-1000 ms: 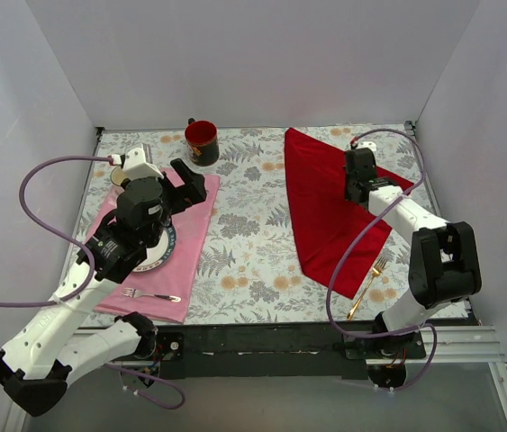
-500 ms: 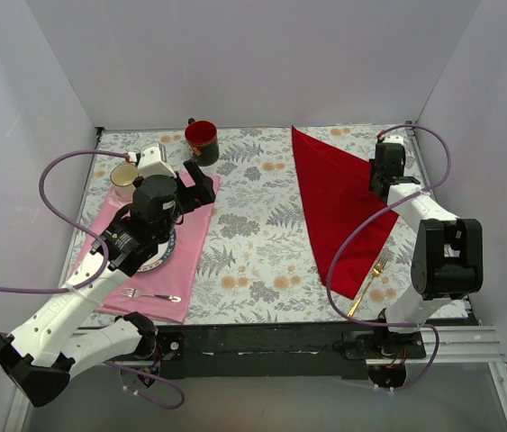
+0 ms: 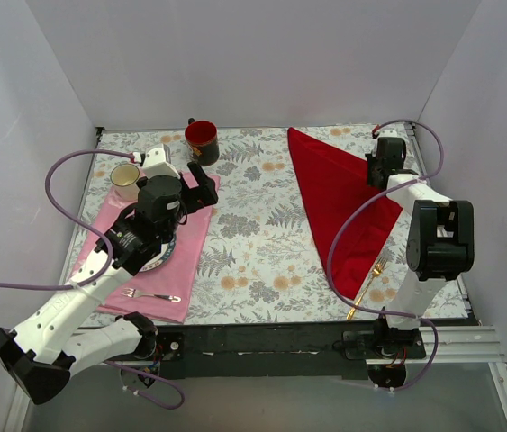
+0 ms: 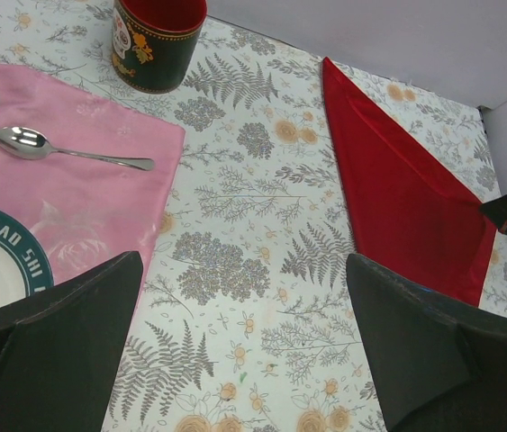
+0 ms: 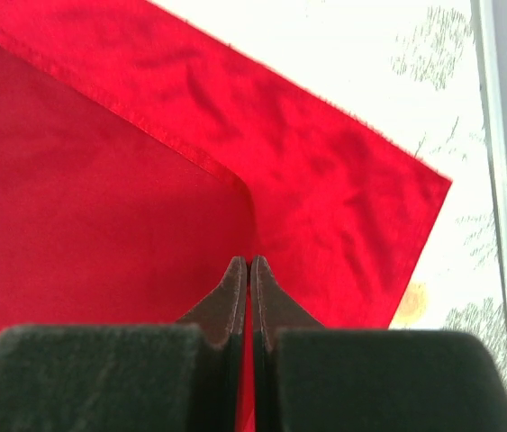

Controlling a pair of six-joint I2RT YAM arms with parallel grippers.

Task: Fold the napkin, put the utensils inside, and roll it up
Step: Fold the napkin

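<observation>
Right hand [image 5: 249, 270] has dragged the napkin [image 3: 343, 207] corner far-right since a second ago | pinched shut on it | folded triangle on counter [image 3: 253, 243] right side, long edge running far-to-near | gold fork [image 3: 367, 286] by near tip | left hand [image 4: 242, 270] spread wide, well apart; I'd work with right

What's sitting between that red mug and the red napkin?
Nothing: only bare floral tablecloth separates the mug and napkin, seen in the top view.
</observation>
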